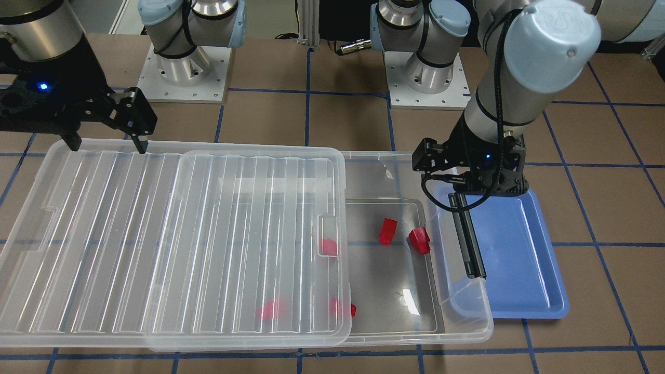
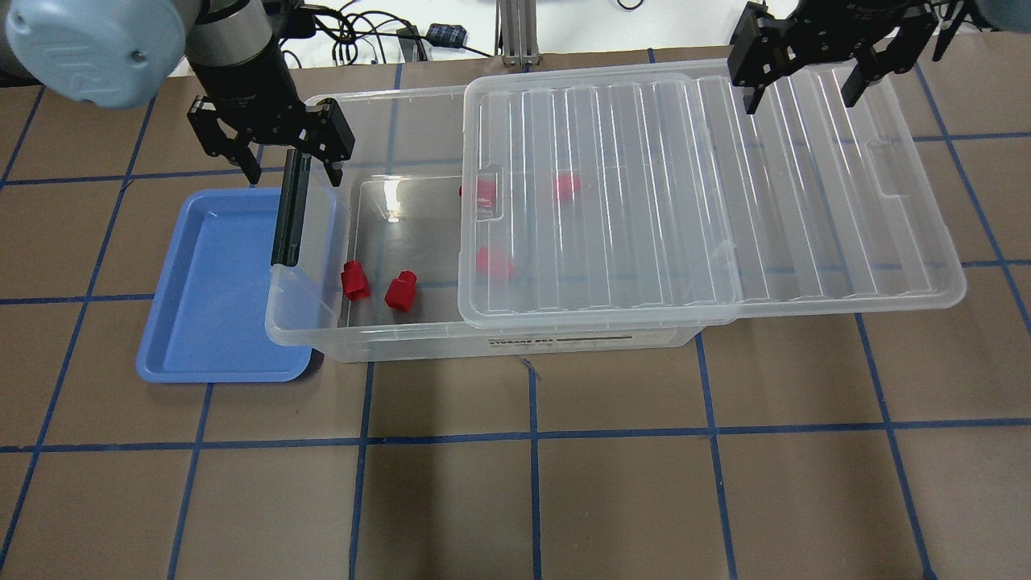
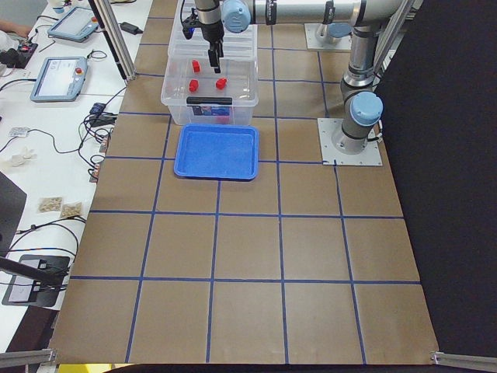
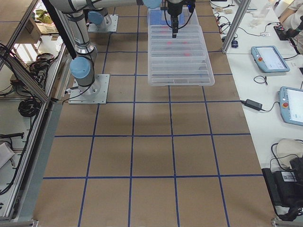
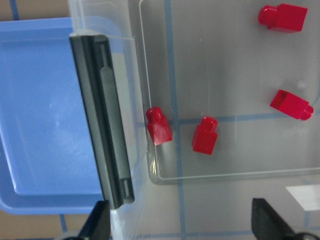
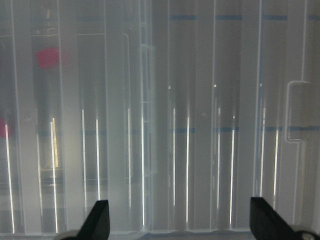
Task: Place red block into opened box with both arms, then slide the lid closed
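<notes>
The clear box [image 2: 515, 342] lies across the table with its black latch bar [image 2: 290, 217] at its left end. The ribbed lid [image 2: 685, 185] covers its right part and overhangs to the right, so the left end stands uncovered. Two red blocks [image 2: 354, 280] [image 2: 400, 291] lie on the uncovered floor; three more [image 2: 491, 262] show blurred through the lid. My left gripper [image 2: 294, 171] hangs open and empty over the latch end, the blocks [image 5: 205, 135] below it. My right gripper [image 2: 800, 101] is open above the lid's far edge, holding nothing.
A blue tray [image 2: 209, 298], with nothing in it, lies against the box's latch end and partly under its rim. Brown table with blue tape lines stretches in front. Both arm bases [image 1: 184, 67] stand in front of the box.
</notes>
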